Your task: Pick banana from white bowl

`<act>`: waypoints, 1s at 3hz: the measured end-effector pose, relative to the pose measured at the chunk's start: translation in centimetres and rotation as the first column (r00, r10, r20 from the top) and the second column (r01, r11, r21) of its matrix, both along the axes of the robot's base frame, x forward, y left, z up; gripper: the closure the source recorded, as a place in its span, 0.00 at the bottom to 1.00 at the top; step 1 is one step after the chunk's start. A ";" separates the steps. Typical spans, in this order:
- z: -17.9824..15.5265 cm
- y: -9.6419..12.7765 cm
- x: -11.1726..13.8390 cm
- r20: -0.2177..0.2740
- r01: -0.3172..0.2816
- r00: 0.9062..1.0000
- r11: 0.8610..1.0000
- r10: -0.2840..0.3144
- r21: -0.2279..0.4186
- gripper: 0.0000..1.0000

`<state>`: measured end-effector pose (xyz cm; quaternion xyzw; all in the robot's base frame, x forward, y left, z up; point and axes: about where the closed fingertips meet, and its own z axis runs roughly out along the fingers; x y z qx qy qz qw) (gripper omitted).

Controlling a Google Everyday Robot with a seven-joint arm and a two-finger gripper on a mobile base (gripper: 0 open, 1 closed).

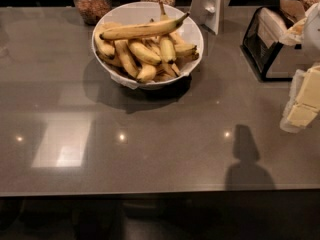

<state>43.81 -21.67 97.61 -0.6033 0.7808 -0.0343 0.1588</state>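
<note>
Cream-coloured and blocky, the gripper [303, 106] hangs at the far right edge of the view, above the right side of the counter [150, 154] and partly cut off by the frame; it is fully open, and nothing shows in its grasp. Just behind it and to its left stands a black wire rack [265, 49] holding pale packets. Further left, at the back of the counter, is a white upright stand [210, 6]. Left of that sits the white bowl [131, 13], well apart from the gripper and heaped with yellow bananas. The banana [144, 29] lies on top of the heap, stretched nearly straight across the bowl, its dark tip toward the left rim and its thin stem pointing up to the right. Behind the bowl stand two glass jars [91, 3] with brownish contents. The glossy grey-brown counter shows spots of reflected light.
</note>
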 end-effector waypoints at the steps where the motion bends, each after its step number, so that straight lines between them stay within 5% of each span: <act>1: 0.0 0.0 0.0 0.000 0.000 1.000 1.000 0.000 0.000 0.00; 3: 0.8 2.5 3.5 0.091 -0.073 0.994 0.993 0.065 0.093 0.00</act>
